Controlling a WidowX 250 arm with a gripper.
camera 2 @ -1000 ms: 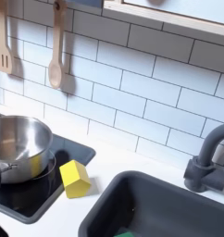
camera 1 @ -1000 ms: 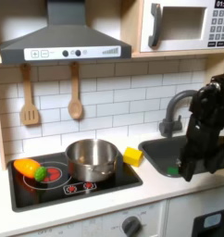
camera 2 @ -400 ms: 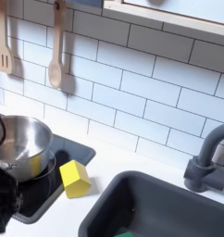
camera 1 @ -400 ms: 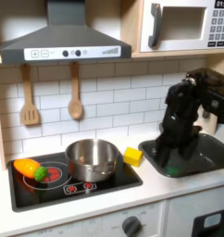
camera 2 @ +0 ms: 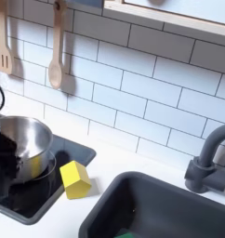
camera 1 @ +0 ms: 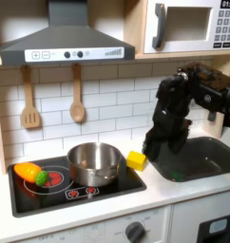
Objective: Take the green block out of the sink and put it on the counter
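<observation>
Over the sink's (camera 1: 208, 158) nine o'clock rim in the first exterior view, the gripper (camera 1: 153, 150) hung low and dark, close to the yellow block (camera 1: 136, 159). A second before, the arm had been standing down into the basin toward its three o'clock side; it had since swung across to the left and lifted somewhat. The jaws were spread and not pinching anything, though the fingers were a dark blur against the arm. That mattered, because in the second exterior view a thin green sliver (camera 2: 124, 235) remained at the six o'clock edge of the picture, inside the basin (camera 2: 165, 206), just where it had been a second earlier. I took that to be the green block, unmoved on the sink floor, so I judged the arm had come away without it and the lift to the counter (camera 1: 107, 205) was not yet done. Of the block I saw only that bright green strip, cut off by the picture's edge, too little to judge its shape or how it lay. The steel pot (camera 1: 94, 163) sat at nine o'clock of the yellow block.
</observation>
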